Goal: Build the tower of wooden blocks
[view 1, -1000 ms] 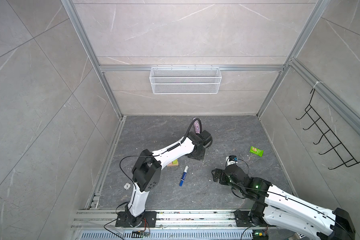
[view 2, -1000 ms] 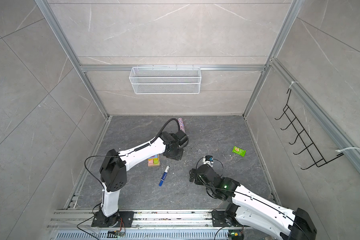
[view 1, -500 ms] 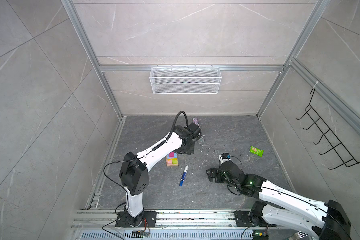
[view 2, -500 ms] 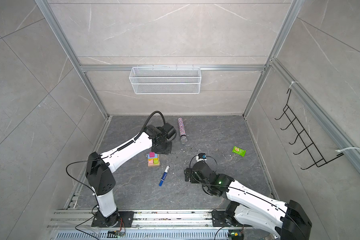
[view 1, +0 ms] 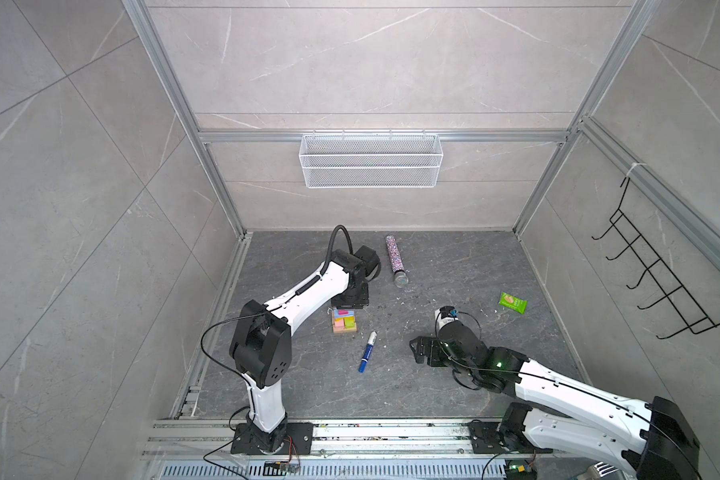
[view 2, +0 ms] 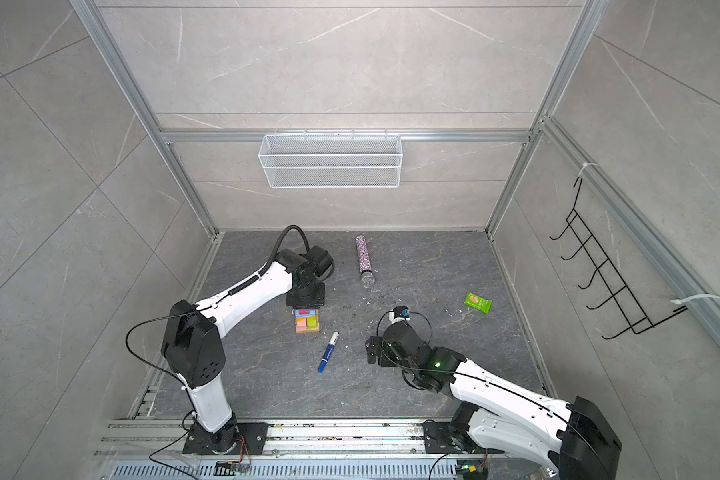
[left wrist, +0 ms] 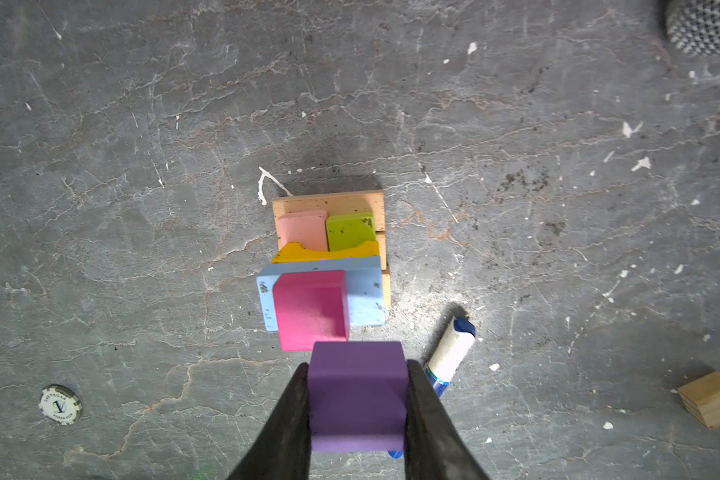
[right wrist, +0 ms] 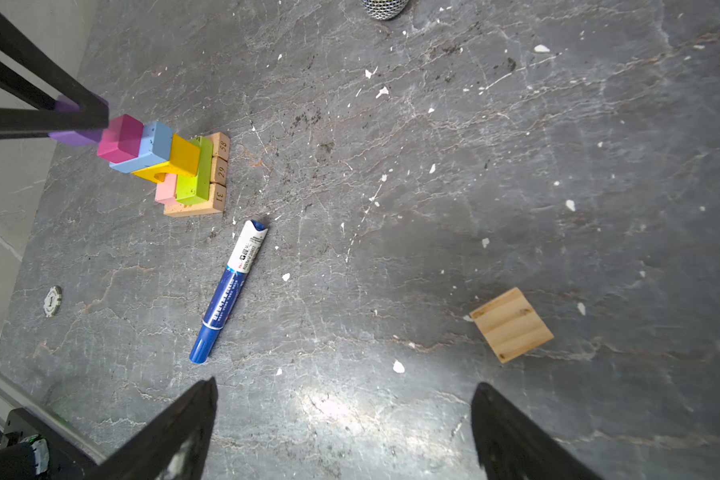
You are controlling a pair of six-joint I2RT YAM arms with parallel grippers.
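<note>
The tower (view 1: 344, 322) stands left of centre on the floor. Its tan bars (right wrist: 219, 168) carry pink (left wrist: 302, 230) and lime-green (left wrist: 350, 230) blocks. Above them come a yellow arch (left wrist: 325, 252), a light-blue block (left wrist: 364, 299) and a magenta block (left wrist: 310, 316). My left gripper (left wrist: 357, 365) is shut on a purple block (left wrist: 357, 399) and holds it just over the magenta block (right wrist: 119, 139). I cannot tell whether the two touch. My right gripper (right wrist: 346, 384) hangs open and empty over bare floor. A tan cube (right wrist: 511, 325) lies close ahead of it.
A blue-and-white marker pen (view 1: 368, 351) lies between the tower and the right gripper (view 1: 418, 351). A glittery tube (view 1: 395, 259) lies behind, and a green packet (view 1: 513, 302) lies at the right. A small round chip (left wrist: 60, 404) sits near the left wall. A wire basket (view 1: 371, 160) hangs on the back wall.
My left arm has swung left with the purple block, from beside the glittery tube to over the tower. My right gripper has shifted slightly left, still open.
</note>
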